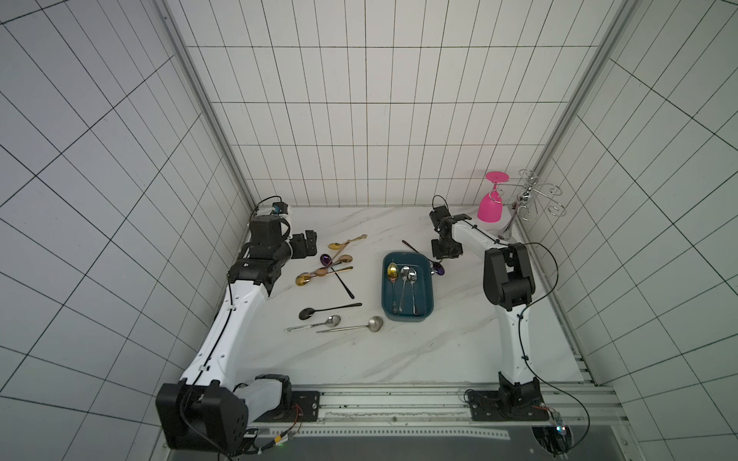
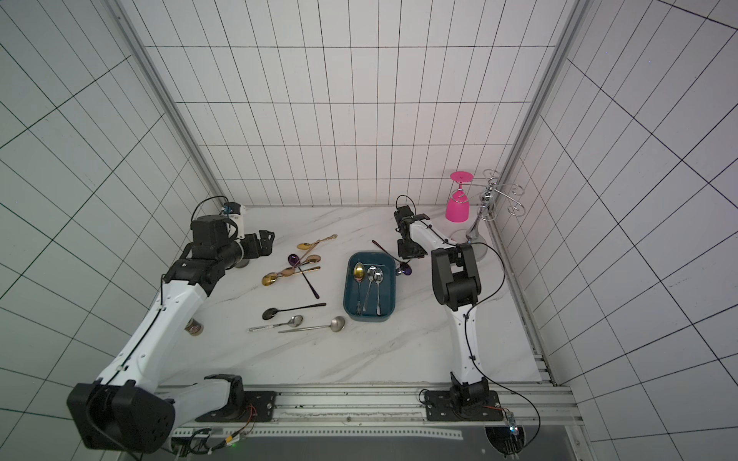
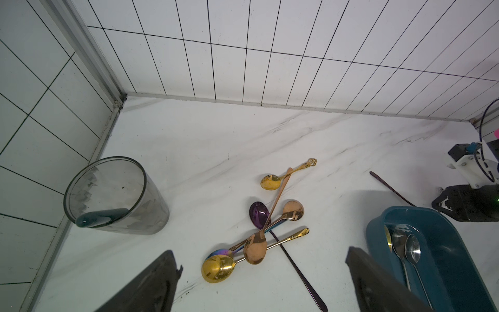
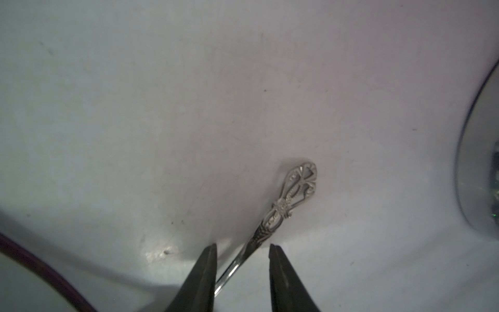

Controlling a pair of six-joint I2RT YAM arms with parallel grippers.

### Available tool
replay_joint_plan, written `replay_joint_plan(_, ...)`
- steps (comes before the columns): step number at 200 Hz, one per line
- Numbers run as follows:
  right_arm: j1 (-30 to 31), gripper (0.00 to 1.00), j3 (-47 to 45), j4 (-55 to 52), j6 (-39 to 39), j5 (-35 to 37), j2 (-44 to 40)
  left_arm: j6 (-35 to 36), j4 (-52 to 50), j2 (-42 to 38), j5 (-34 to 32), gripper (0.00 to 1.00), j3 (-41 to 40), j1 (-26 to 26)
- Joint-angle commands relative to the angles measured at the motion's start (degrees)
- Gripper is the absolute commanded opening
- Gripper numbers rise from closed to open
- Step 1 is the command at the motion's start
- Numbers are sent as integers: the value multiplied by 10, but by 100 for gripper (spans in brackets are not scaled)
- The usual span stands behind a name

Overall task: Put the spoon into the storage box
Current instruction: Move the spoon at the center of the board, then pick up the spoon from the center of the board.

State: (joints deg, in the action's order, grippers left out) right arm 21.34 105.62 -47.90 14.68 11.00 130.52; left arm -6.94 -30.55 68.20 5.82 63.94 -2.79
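Right arm (image 1: 507, 275) folded, elbow high at frame right; right claw (image 4: 243, 246) points down at table (image 4: 162, 108), parted astride handle of ornate silver spoon (image 4: 280, 208). Left claw (image 1: 309, 244) level, released, centre-left.

Glossy metal spoon (image 4: 283, 208), plastic storage box (image 1: 407, 318)

- White tiled walls (image 1: 359, 99) with dark grout on three sides.
- White marble-veined tabletop (image 1: 399, 351).
- Metal posts (image 1: 204, 103) in the back corners.
- Aluminium rail (image 1: 399, 399) along its near edge.
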Motion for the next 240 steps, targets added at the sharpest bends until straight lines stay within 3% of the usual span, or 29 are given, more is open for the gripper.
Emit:
replay_joint_plan(1,-4,41,-8,-20,40,-40,-35,-7,15,-8,8,99,-6,5)
replay_joint_plan(38,-3,51,-17,1,132,-58,-73,-8,16,-6,11,99,-7,7)
replay_joint_plan(115,-7,58,-131,113,328,-54,-125,-11,16,-6,14,99,-8,7)
replay_joint_plan(161,-10,57,-83,96,359,-45,-71,-11,16,-8,14,99,-9,7)
replay_joint_plan(208,-15,56,-104,108,374,-44,-61,-11,16,-9,14,99,-10,7)
replay_joint_plan(240,-15,49,-124,125,380,-49,-53,-9,16,-12,14,99,-10,8)
